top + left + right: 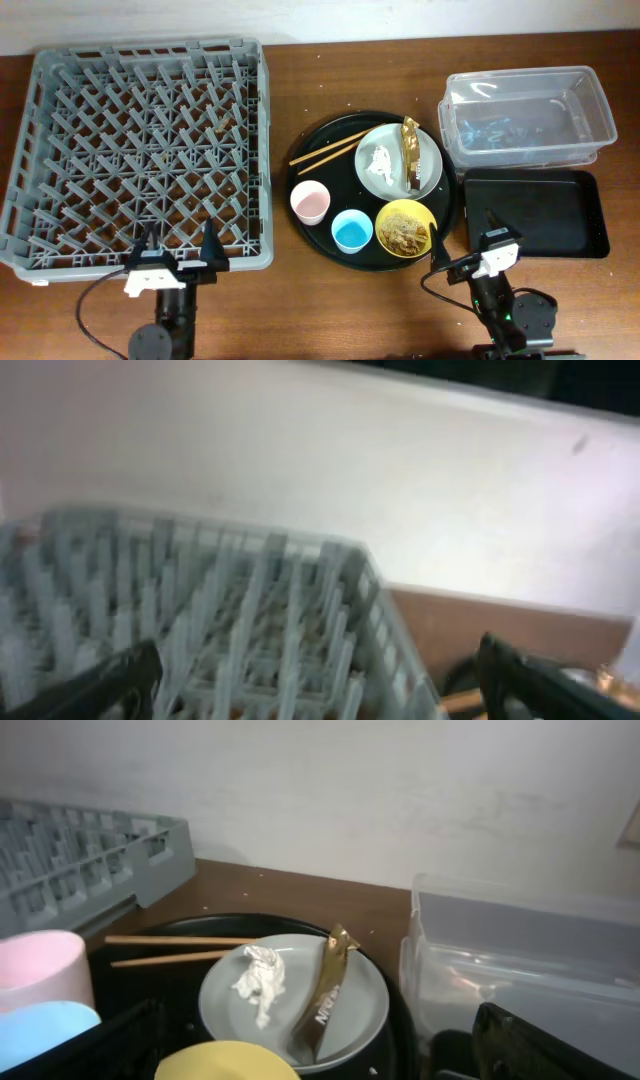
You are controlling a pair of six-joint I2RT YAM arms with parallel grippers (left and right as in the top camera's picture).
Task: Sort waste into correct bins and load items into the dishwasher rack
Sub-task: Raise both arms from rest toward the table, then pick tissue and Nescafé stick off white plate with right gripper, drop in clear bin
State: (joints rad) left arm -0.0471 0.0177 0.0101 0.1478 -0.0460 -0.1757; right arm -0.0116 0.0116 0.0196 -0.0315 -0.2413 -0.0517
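Note:
A grey-green plate (428, 168) on the round black tray (320, 150) holds a crumpled white napkin (381, 160) and a brown-gold wrapper (411, 150); all three also show in the right wrist view, plate (360, 1005), napkin (258, 975), wrapper (325, 992). Chopsticks (327, 152), a pink cup (310, 201), a blue cup (352, 231) and a yellow bowl (405, 227) of food scraps (404, 231) sit there too. The grey rack (140, 150) is at left. My left gripper (180, 245) is open at its front edge. My right gripper (463, 240) is open beside the bowl.
A clear tub (527, 117) stands at the back right with a shallow black tray (540, 213) in front of it. A small brown scrap (222, 126) lies inside the rack. Cables trail from both grippers near the table's front edge.

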